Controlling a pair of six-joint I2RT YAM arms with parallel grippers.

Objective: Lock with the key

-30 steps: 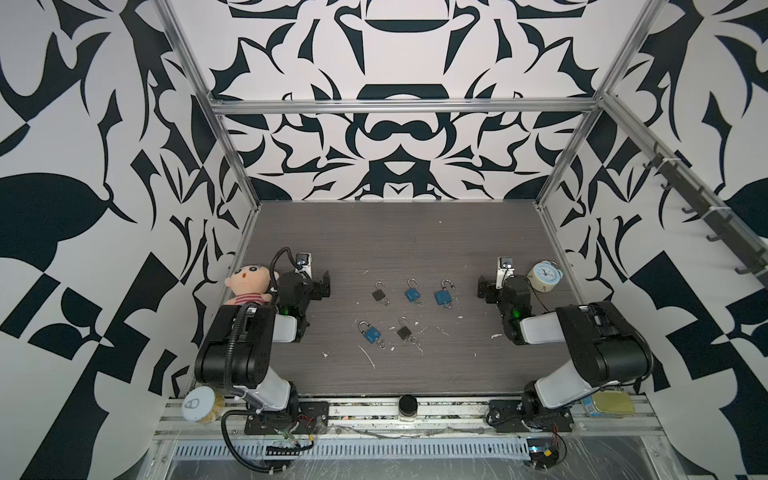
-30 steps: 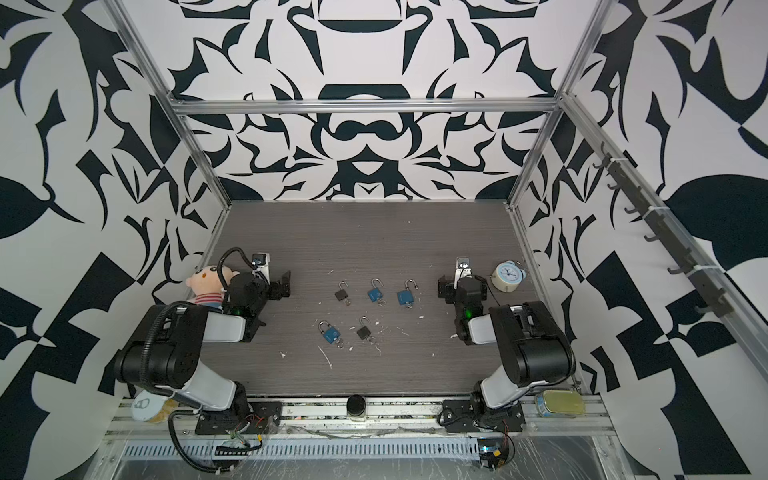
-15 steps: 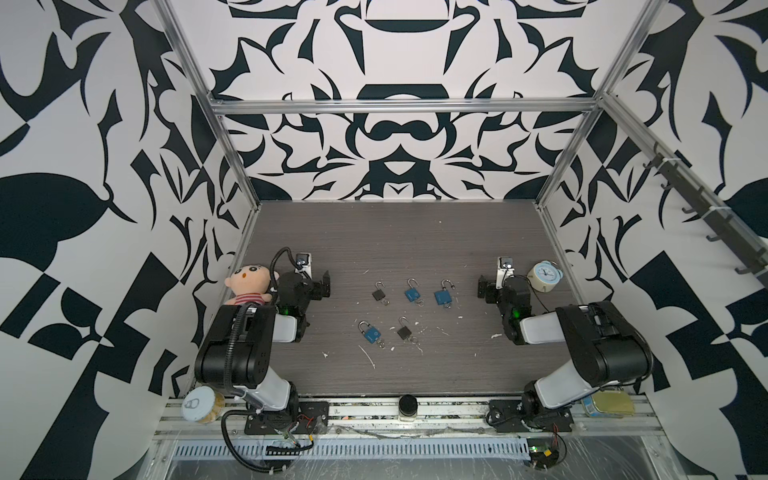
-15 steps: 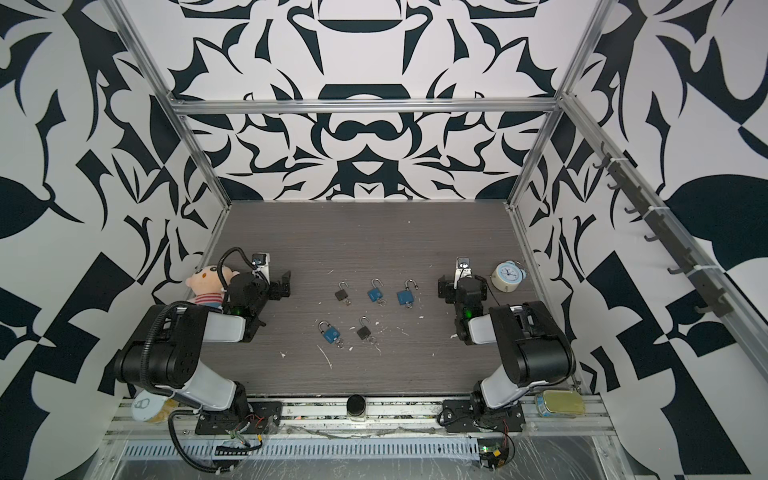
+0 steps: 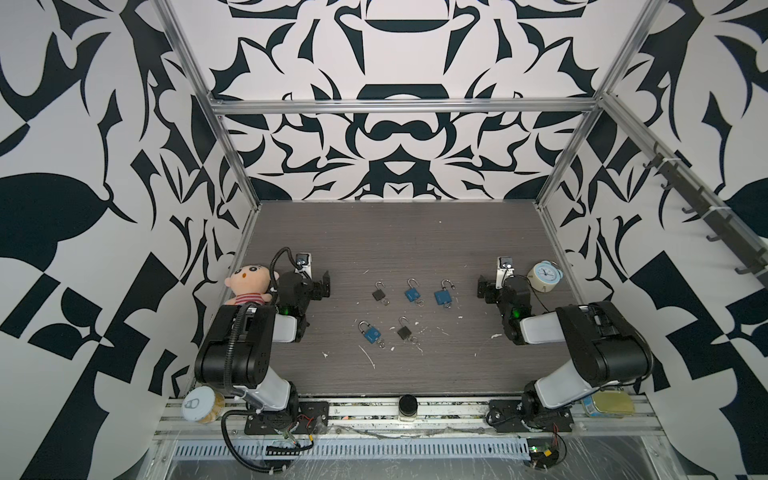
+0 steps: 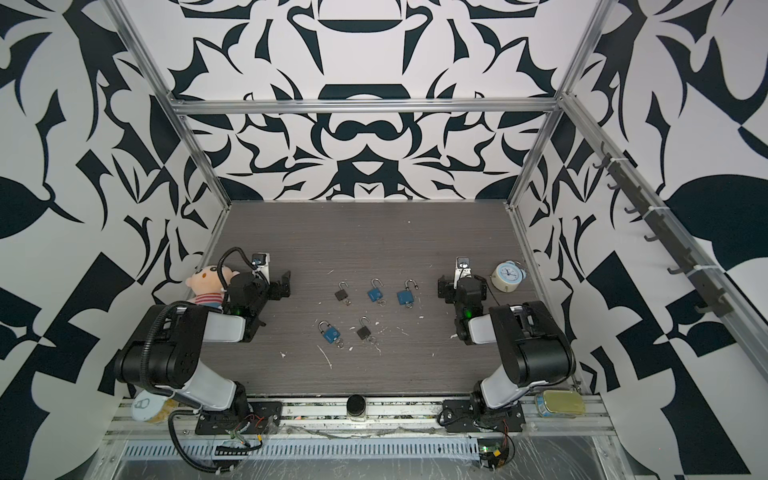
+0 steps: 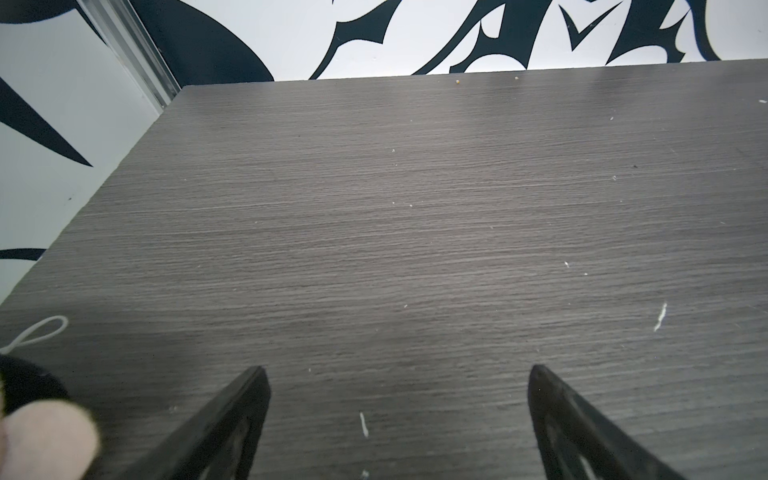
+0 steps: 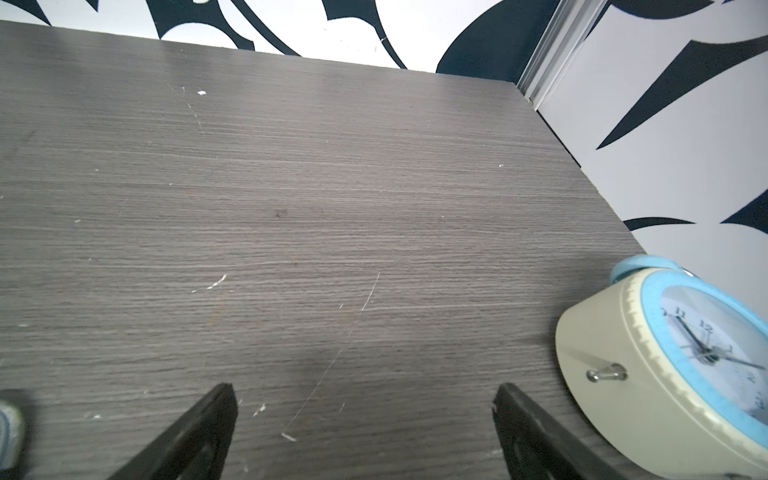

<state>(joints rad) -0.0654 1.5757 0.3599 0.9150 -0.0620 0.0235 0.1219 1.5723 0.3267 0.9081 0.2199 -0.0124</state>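
1. The padlocks lie flat mid-worktop (image 5: 395,241), between the arms. A blue padlock (image 5: 443,296) is nearest the right fingers (image 8: 203,432), and a black padlock (image 5: 378,294) is nearest the left fingers (image 7: 237,419).
2. Each lock's long axis runs front to back, shackle towards the back wall and key (image 5: 447,306) at the near end.
3. Both pairs of fingers stand wide apart and empty, low over bare worktop and pointing at the back wall.
4. The right arm looks slightly nearer and would probably have to swing inward.
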